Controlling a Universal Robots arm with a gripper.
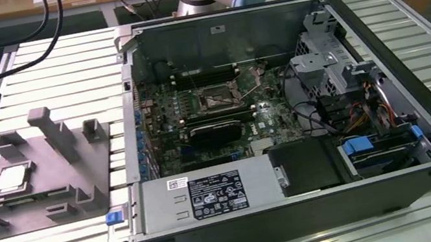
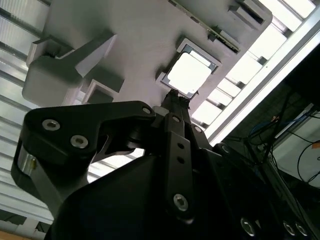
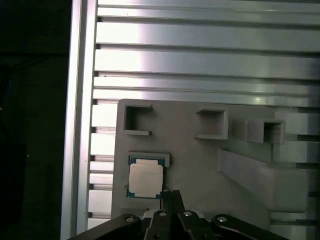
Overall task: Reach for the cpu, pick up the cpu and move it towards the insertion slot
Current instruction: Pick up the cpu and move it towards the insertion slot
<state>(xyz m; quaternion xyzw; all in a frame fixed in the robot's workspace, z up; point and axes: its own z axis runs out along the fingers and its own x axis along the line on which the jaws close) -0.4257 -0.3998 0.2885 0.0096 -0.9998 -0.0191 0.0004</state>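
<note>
The jaws hung pressed together and empty near the cpu (image 3: 145, 180), which lay flat in a grey holder (image 1: 54, 179) on the desk (image 1: 59, 75), well apart from the insertion slot (image 1: 217, 99).

Top of the small flat silver-topped cpu (image 3: 145, 179) is wide open, just a low rim round it in the grey plastic fixture plate (image 1: 43, 189). Tall grey plastic posts (image 1: 44, 123) stand on the plate on the case side of it. Thin metal side wall (image 1: 126, 103) of the open black pc case (image 1: 302, 218) sticks up betw. plate and board. Square silver-framed insertion slot (image 1: 218, 99) is clear from above, w/ a black finned block (image 1: 215, 131) right beside it. Grey metal drive cage (image 1: 323, 57) + cables sit off to the exterior view's right.
</note>
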